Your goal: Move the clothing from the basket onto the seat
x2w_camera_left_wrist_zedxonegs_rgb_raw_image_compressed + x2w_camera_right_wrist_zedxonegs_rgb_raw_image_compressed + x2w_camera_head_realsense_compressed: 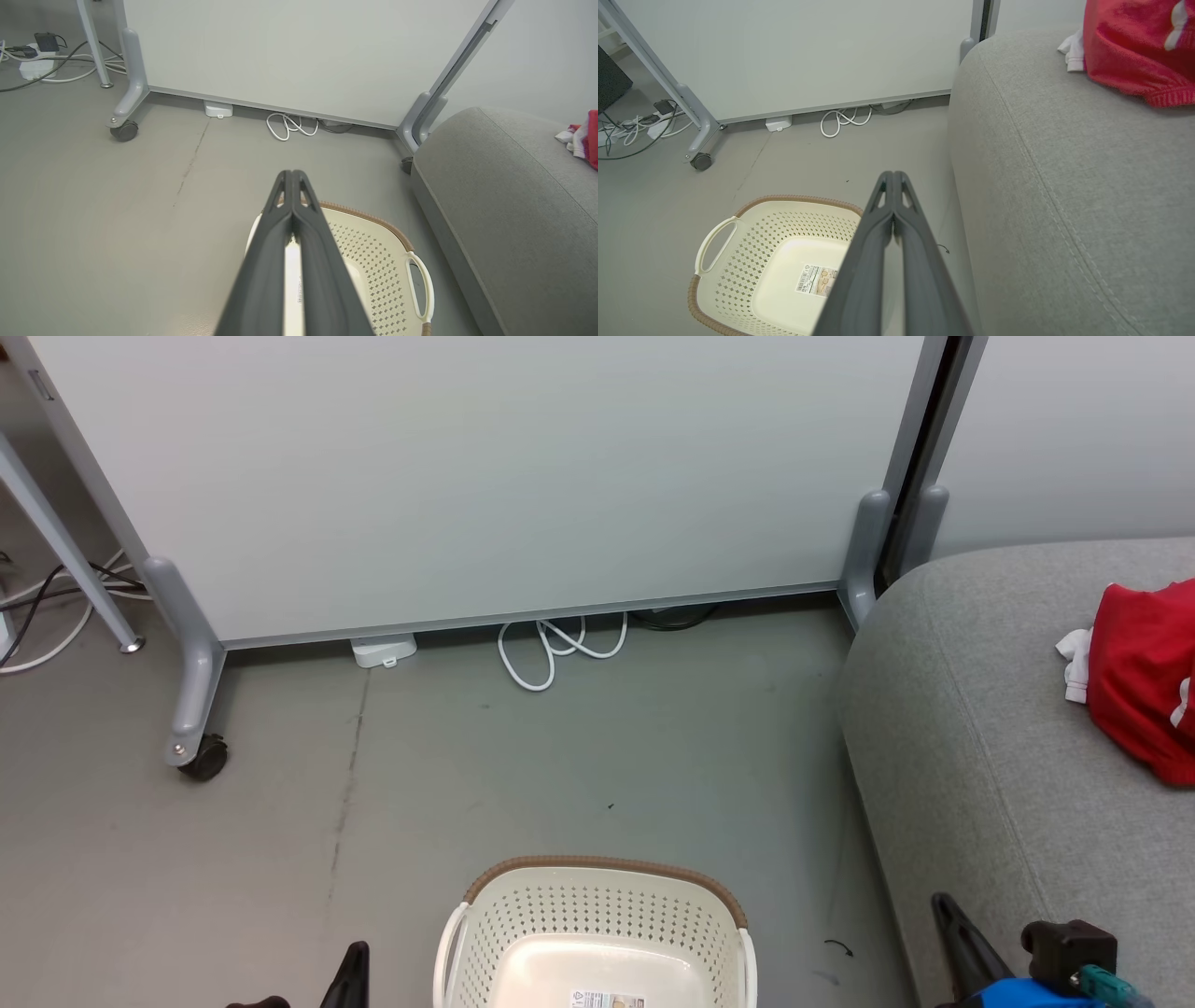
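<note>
Head view: the basket (597, 933) stands on the floor (560, 756) at bottom middle. What shows of its inside is bare cream plastic with 1 paper label (607, 1001) on the bottom, and its near part is cut off by the frame. The seat (980, 728) is to the right, with a strip of floor between the 2. The clothing (1144, 677), a red heap with a white bit on its left side, lies on the seat top toward its far right edge. The left gripper (356, 963) sits low, just left of the basket; the right gripper (948, 919) sits low over the seat's near edge. Both point up the view and touch nothing. Left wrist view: the 2 fingers (266, 261) are pressed tip to tip with nothing between them. They show against the basket's left side, aimed at the wheeled panel (280, 51) and the coiled white cable (289, 127). Right wrist view: the fingers (924, 261) are likewise closed and empty, poised over the gap between basket and seat's rounded edge. The basket bottom is bare apart from the label, and the clothing is at the seat's far corner, well apart. Judgement: the transfer looks complete, and the step in hand reads as a closing check. To do it well, look at the basket corner hidden behind the fingers before calling it empty. Hold both arms clear of the brown rim and the upholstery, and leave the heap undisturbed.
</note>
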Available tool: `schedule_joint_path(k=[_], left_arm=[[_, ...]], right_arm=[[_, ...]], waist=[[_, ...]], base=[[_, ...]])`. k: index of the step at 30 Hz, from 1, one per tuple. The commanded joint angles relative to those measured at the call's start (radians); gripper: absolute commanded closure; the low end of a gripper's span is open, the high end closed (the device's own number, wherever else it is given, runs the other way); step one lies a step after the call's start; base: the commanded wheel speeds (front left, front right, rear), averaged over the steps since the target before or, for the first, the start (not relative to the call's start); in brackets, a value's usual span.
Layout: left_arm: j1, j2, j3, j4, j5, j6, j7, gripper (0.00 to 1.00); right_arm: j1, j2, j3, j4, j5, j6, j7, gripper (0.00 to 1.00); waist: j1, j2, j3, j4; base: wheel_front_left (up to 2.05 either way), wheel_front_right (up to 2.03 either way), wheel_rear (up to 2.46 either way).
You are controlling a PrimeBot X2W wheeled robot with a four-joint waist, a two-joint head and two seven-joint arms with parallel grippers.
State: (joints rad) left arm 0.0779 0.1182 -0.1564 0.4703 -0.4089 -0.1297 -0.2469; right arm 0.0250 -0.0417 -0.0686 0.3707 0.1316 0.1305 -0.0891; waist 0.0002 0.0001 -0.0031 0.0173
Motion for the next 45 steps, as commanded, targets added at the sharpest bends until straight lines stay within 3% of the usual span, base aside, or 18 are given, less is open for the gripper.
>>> schedule_joint_path(k=[1, 45], left_arm=[[-0.018, 0.003, 0.013, -0.021, -0.045, 0.000, 0.011, 1.00], [-0.107, -0.030, 0.140, -0.125, -0.619, -0.001, 0.183, 1.00]], right_arm=[[-0.012, -0.002, -0.003, -0.018, 0.058, 0.000, 0.005, 1.00], [-0.077, -0.007, -0.024, -0.075, 0.761, 0.000, 0.103, 1.00]], waist=[[0.0000, -0.0001, 0.000, 0.000], [-0.0001, -0.0001, 0.002, -0.006]], base=[[0.00, 0.00, 0.00], [0.00, 0.00, 0.00]])
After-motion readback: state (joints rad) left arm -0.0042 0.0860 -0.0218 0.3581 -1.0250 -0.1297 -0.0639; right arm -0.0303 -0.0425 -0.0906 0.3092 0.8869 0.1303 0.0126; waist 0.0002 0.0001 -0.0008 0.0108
